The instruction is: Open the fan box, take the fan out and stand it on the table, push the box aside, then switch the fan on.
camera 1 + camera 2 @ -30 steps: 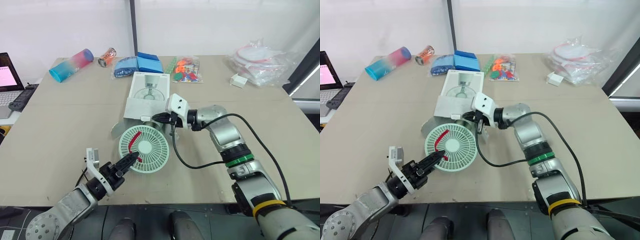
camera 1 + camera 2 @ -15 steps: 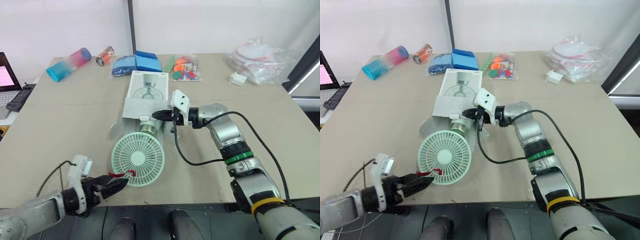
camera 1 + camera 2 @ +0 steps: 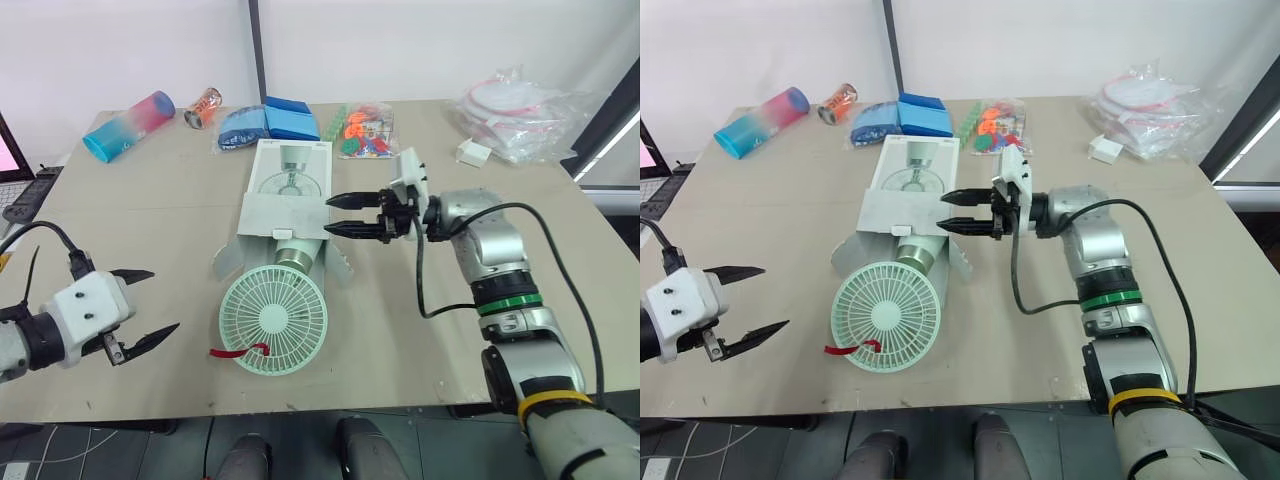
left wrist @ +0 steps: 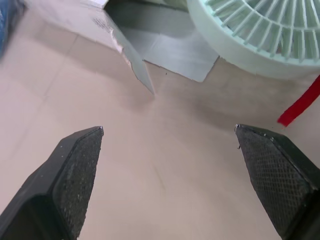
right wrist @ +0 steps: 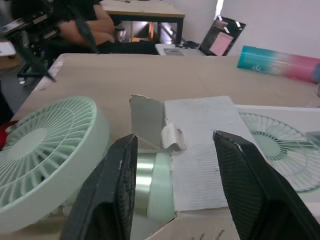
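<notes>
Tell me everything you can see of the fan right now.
The fan looks like pale mint-green plastic, with a round slatted grille. It lies tilted on the table, grille facing up, its cylindrical rear inside the open mouth of the box. A red strap curls at its near rim. The left gripper and right gripper, both open, are clear of it.

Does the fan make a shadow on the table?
Yes: in the left wrist view a soft dark band lies on the beige table under the pale green round plastic fan; in the left eye view the shadow is faint, beneath the fan's rim.
</notes>
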Controlling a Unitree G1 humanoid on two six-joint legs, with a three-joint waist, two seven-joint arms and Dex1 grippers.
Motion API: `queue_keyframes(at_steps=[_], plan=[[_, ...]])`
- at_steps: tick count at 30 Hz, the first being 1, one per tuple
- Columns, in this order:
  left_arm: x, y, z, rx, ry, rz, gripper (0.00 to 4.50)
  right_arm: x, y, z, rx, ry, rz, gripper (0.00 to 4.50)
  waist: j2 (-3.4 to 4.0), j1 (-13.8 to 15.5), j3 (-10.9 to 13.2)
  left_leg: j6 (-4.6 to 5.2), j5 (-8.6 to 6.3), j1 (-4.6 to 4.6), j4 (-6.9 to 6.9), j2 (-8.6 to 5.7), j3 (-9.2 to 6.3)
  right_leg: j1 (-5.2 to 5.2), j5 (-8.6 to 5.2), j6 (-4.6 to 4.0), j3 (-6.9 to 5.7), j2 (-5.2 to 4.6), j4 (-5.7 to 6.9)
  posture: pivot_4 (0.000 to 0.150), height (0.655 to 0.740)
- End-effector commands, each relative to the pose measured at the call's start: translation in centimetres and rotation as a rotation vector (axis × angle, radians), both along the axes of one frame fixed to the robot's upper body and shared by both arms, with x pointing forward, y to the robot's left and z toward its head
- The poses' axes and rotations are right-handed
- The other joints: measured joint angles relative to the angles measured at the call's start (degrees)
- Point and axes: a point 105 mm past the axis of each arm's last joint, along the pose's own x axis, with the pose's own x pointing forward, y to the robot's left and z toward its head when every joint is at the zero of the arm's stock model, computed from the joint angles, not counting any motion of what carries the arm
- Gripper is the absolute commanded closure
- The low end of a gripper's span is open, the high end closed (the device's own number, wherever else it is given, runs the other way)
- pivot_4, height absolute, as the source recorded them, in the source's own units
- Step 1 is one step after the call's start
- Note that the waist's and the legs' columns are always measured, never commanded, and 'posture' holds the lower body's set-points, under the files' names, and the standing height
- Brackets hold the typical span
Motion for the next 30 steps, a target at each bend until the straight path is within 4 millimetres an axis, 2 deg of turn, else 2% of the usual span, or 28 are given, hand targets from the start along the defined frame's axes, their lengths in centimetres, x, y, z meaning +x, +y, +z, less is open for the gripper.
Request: queue_keyframes(at_steps=[1,3,6,9,13,18,20,30], plan=[[0.8,-0.4,0.9,0.164,-0.262,-0.124,0.00,-3.1,-0.2,0.9,0.009,-0.024,0.110,0.85,-0.02,0.15,0.01,0.00,0.00,-0.02,0.01,0.02,-0.02,0.00,0.01,-0.01,-0.03,0.01,0.01,0.150,0.7400],[1.3,-0.7,1.2,0.232,-0.387,-0.183,0.00,-4.0,-0.5,0.2,0.018,0.001,0.111,0.08,-0.05,0.16,0.03,0.01,0.01,-0.03,0.06,0.02,0.00,0.00,0.11,0.01,-0.01,0.00,0.00,0.150,0.7400],[1.6,-1.4,1.2,0.351,-0.561,-0.298,0.00,-5.1,-0.9,-0.7,0.019,0.006,0.105,0.08,-0.06,0.22,0.02,0.04,0.03,-0.02,0.08,0.02,-0.01,0.03,0.15,0.02,-0.02,-0.01,0.00,0.150,0.7400],[1.6,-2.6,0.8,0.459,-0.727,-0.452,0.00,-5.6,-1.1,-0.8,0.039,-0.004,0.071,0.08,-0.06,0.20,0.02,0.05,0.04,-0.03,0.08,-0.01,0.02,0.00,0.16,0.04,-0.01,-0.04,0.00,0.150,0.7400],[1.5,-3.6,-0.5,0.530,-0.844,-0.603,0.00,-5.9,-1.5,-1.6,0.014,-0.009,0.047,0.08,-0.08,0.20,0.00,0.06,0.04,0.00,0.07,0.05,0.12,-0.05,0.22,0.03,-0.09,-0.03,0.02,0.150,0.7400],[1.3,-4.5,-1.9,0.597,-0.944,-0.755,0.00,-5.3,-1.4,-1.6,0.029,-0.014,0.011,0.08,-0.10,0.17,-0.01,0.08,0.05,0.00,0.10,0.02,0.15,-0.04,0.26,0.07,-0.11,-0.08,0.02,0.150,0.7400],[1.5,-4.3,-2.6,0.624,-0.949,-0.782,0.00,-5.1,-1.3,-1.5,0.030,-0.017,0.002,0.08,-0.10,0.16,-0.01,0.08,0.05,0.01,0.10,0.03,0.15,-0.05,0.26,0.07,-0.14,-0.07,0.03,0.150,0.7400],[2.4,-6.0,-3.0,0.632,-1.076,-0.811,0.00,-4.9,-1.0,-1.3,0.031,-0.017,0.004,0.08,-0.16,0.18,-0.04,0.15,0.05,0.01,0.12,-0.01,0.16,-0.05,0.27,0.08,-0.21,-0.14,0.10,0.150,0.7400]])
